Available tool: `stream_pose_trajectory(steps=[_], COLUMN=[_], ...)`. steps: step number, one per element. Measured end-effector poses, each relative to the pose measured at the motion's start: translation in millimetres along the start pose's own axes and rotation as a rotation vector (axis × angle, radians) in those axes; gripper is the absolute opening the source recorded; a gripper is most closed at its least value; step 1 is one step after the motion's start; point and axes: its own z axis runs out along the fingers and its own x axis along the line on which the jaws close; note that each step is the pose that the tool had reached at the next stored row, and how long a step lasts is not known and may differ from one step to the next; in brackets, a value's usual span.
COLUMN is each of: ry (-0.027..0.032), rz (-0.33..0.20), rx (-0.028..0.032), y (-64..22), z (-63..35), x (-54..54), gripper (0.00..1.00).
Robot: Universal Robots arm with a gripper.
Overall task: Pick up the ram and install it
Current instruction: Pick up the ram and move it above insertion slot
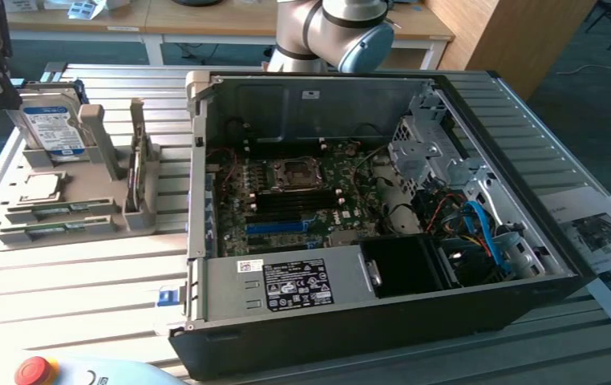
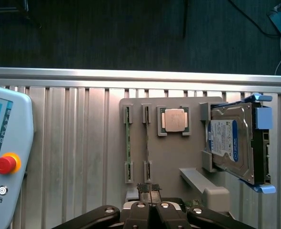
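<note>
Robot arm lines up on a memory stick: the gripper (image 2: 149,189), fingers pressed together and carrying nothing, hangs over the edge of a grey parts holder (image 2: 171,160) on the slatted table (image 2: 74,152).

The ram (image 2: 146,143), a thin green stick seen edge-on in its cradle, lies dead ahead. It is at twelve o'clock on a dial laid along the fingers' reach. Its long axis points straight back at the fingertips, so the gripper faces it end-on. Stick and gripper are near but apart, and how high the fingers ride above it cannot be told.

A second stick (image 2: 127,143) lies parallel just beside the first, on the side away from the processor (image 2: 174,119), and slightly off the gripper's line. The hard drive (image 2: 233,143) stands propped beside the processor.

In the exterior view the holder sits at nine o'clock from the open computer case (image 1: 391,341), and both sticks run along the nine-to-three line toward it. The dark slots on the motherboard (image 1: 284,192) appear empty, so by the look of it the pick-up is not yet made.
</note>
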Motion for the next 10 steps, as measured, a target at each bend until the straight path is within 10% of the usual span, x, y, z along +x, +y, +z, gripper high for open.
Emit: stream_pose_trajectory(steps=[10], ry=[0.0000], rz=[0.000], rx=[0.0002], y=[-0.1], z=[5.4], x=[0.1], gripper=[0.11])
